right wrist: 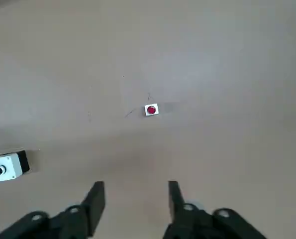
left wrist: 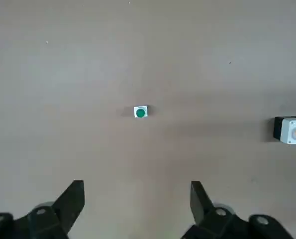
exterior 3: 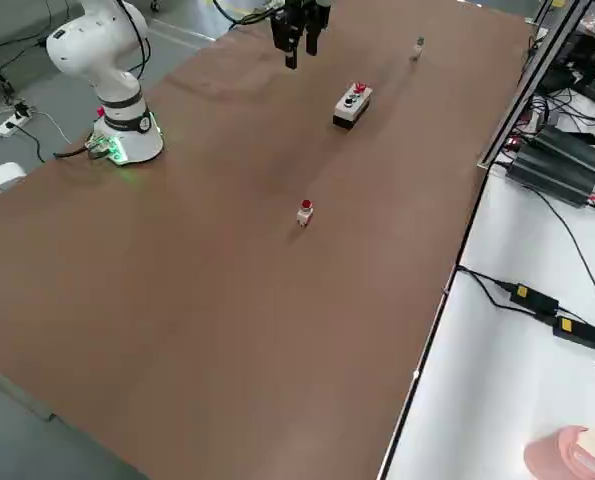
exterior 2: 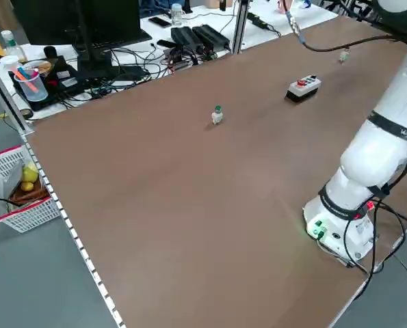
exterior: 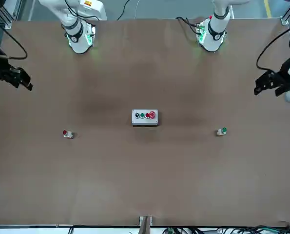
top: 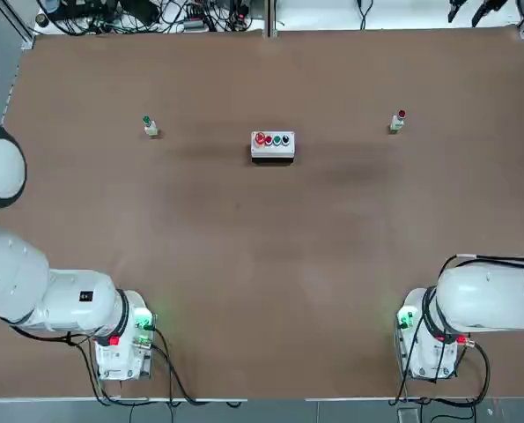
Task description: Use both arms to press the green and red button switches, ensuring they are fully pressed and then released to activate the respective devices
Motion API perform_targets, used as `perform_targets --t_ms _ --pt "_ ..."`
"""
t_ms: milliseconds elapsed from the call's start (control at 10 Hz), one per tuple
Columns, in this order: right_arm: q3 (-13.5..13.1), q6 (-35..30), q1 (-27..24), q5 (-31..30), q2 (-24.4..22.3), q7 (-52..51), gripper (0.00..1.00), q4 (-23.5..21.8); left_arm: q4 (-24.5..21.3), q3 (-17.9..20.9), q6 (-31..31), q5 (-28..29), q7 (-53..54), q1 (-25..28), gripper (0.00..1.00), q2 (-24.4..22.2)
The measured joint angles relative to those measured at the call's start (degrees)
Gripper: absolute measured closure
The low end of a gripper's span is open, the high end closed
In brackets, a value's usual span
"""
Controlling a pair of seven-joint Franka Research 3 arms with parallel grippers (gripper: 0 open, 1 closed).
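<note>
Brown tabletop fills the scene, with cables and gear on benches around it. Green switch stands on the left arm's side, red switch on the right arm's, well apart, a white button box between them, so each arm likely takes its own. Left gripper hangs high over the green switch with fingers spread wide; right gripper hangs high over the red, fingers parted less. Neither touches a switch; both presses remain undone.
</note>
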Motion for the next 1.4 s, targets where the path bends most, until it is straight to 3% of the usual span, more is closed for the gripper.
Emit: perform_targets --t_ms 300,400,500,700,800,900,1000,1200,1400 --pt "0.01 4.34 0.0 0.0 1.75 0.0 0.95 -2.95 -7.97 -0.08 8.86 0.0 0.0 -0.02 0.22 1.49" --pt "0.01 5.14 0.0 0.0 2.95 0.0 0.98 -3.42 -10.74 -0.27 11.03 0.0 0.0 -0.03 0.38 1.51" --pt "0.01 5.36 0.0 0.0 4.12 0.01 0.99 -3.59 -13.19 -0.43 12.59 0.0 0.0 -0.04 0.49 1.54" --pt "0.01 5.54 0.0 0.0 6.97 0.01 0.99 -3.59 -17.17 -0.43 14.6 0.0 -0.02 0.07 0.66 1.58" --pt "0.0 6.5 0.0 0.0 9.22 0.01 0.99 -3.59 -19.21 -0.43 16.48 0.0 -0.03 0.11 0.7 1.64" --pt "0.01 8.7 0.04 -0.01 11.93 0.0 0.99 -3.59 -21.63 -0.43 19.05 0.0 -0.03 0.12 0.84 1.76" --pt "0.03 10.78 0.22 -0.02 14.55 0.0 0.99 -3.55 -24.33 -0.43 22.29 0.0 -0.03 0.14 0.92 2.03" --pt "0.04 13.03 0.5 -0.14 18.33 -0.01 0.99 -3.44 -28.45 -0.42 28.81 0.0 -0.04 0.17 0.99 3.32" --pt "-0.04 14.7 0.49 -1.11 20.75 -0.01 0.99 -3.45 -29.77 -0.43 32.93 0.46 -0.04 0.15 0.99 5.68"
